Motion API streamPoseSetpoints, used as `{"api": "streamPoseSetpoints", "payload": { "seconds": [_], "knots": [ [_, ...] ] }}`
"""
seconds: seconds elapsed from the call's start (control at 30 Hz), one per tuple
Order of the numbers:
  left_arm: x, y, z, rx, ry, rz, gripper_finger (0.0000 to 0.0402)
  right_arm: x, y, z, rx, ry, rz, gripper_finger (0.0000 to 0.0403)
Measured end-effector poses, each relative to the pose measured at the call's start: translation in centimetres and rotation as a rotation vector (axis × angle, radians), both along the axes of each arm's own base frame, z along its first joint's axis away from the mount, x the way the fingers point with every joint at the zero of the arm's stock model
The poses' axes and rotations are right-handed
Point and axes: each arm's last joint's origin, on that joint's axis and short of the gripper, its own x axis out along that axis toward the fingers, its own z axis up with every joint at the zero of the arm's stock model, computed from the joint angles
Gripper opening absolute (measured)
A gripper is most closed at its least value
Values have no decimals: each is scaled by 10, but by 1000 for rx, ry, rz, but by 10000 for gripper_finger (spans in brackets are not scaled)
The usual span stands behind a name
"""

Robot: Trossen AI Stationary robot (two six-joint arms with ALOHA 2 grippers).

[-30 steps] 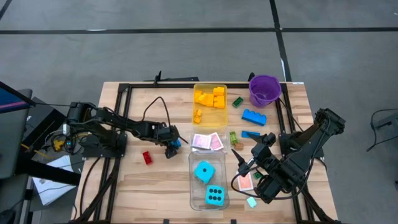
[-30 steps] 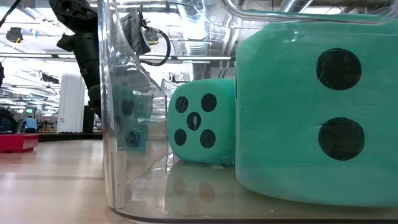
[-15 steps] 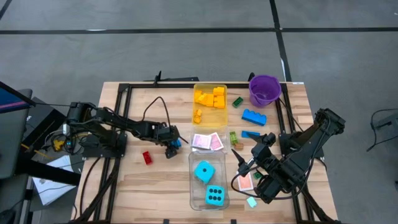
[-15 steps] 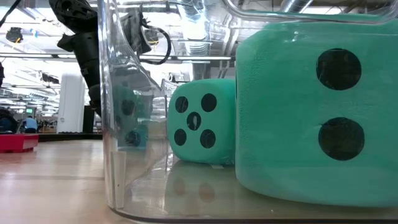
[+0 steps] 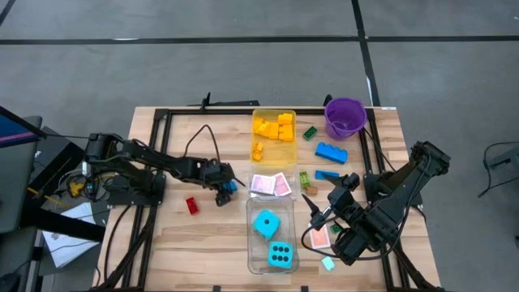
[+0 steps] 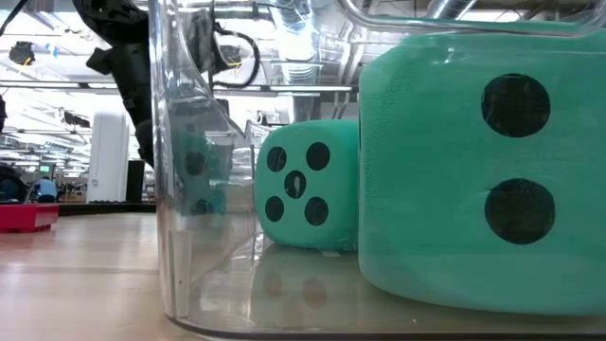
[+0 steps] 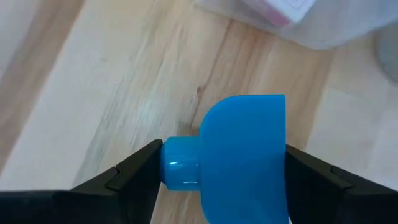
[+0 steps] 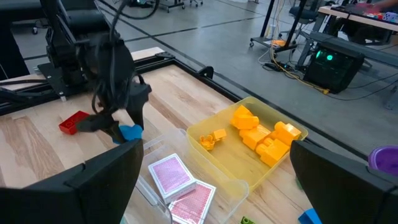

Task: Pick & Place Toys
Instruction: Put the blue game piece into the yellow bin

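Principal risk, as a judgement: the blue brick [image 7: 239,158] is gripped across its width with a stud end pressed against one finger, so any jolt or an uneven release could let it pivot and fall onto the bare table [image 5: 162,243] short of a tray. A second risk is contact with the clear tray [image 5: 253,243], whose near wall stands just beside the left gripper [image 5: 224,191]. Left gripper: clenched on the blue brick, which sits between its two dark fingers, seen left of centre in the high view, just left of the pink-backed cards [image 5: 270,185]. Right gripper [image 5: 323,212]: jaws spread wide, holding nothing, at lower right of the high view, beside a pink card [image 5: 319,237] lying loose on the table. Elsewhere: a red brick [image 5: 192,205] lies apart, lower left of the left gripper; two cyan dice [image 5: 273,239] rest in the clear tray; yellow bricks [image 5: 274,127] fill the yellow-tinted tray [image 5: 274,113] at upper centre; another blue brick [image 5: 331,151] lies below the purple bucket [image 5: 345,117].
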Motion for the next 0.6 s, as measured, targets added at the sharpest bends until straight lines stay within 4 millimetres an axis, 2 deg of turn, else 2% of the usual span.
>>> {"api": "streamPoseSetpoints", "payload": {
  "seconds": [0.4,0.6],
  "knots": [
    [-18,11,59,22,-260,12,266,0,0,0,2,3,0,398],
    [-24,18,88,62,-452,17,264,0,0,0,1,4,0,398]
  ]
}}
